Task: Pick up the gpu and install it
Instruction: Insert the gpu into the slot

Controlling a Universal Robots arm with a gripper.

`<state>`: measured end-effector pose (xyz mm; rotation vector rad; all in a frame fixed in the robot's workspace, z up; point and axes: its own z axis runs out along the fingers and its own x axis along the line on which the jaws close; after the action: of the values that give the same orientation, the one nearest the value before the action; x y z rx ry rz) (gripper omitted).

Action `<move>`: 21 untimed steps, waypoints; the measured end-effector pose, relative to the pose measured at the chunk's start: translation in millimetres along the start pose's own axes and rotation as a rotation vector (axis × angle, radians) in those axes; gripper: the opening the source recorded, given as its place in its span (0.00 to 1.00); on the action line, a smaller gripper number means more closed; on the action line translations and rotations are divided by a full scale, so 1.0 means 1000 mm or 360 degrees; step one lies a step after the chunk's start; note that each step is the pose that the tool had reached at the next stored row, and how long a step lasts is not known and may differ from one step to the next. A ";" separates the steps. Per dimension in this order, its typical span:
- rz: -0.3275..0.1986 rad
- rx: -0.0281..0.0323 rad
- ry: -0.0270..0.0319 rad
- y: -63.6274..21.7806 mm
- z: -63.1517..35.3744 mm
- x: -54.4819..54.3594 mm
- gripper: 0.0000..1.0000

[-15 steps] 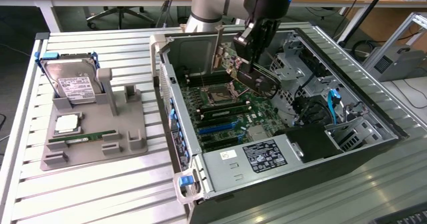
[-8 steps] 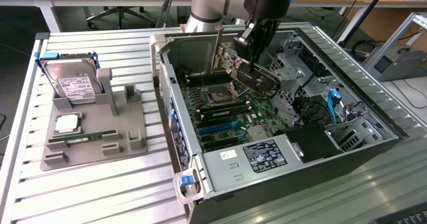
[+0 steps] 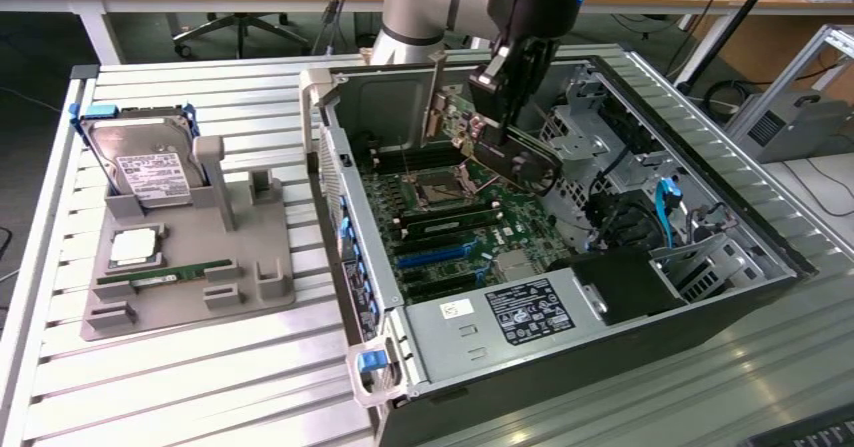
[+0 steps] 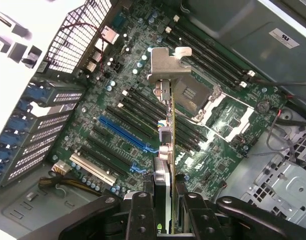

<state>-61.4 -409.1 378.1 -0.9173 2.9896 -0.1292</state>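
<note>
Currently claw (image 3: 494,132) is clamped on graphics card (image 3: 523,162), hanging inside open computer case (image 3: 747,217)
Card is held on edge and a bit tilted over the motherboard (image 3: 441,217), probably so it can go straight down into a slot; wrist view has it edge-on between the fingers (image 4: 141,210), metal bracket (image 4: 165,67) at the far end, above the black slots beside the blue slot (image 4: 122,132), not seated yet; hard drive (image 3: 147,172) and memory stick (image 3: 167,275) sit in grey tray (image 3: 254,297) on exterior view's left, well apart

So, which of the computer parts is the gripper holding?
The gpu: the gripper holds it over the motherboard, while the hard drive and the RAM stick rest on the gray holder.
</note>
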 end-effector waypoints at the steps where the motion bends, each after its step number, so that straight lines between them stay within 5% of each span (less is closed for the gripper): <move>1: -0.0006 0.00001 -0.00004 0.0000 0.0000 0.000 0.27; 21: -0.0074 0.00011 -0.00059 0.0000 0.0000 0.000 0.27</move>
<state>-61.5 -409.2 378.1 -0.9861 2.9656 -0.1289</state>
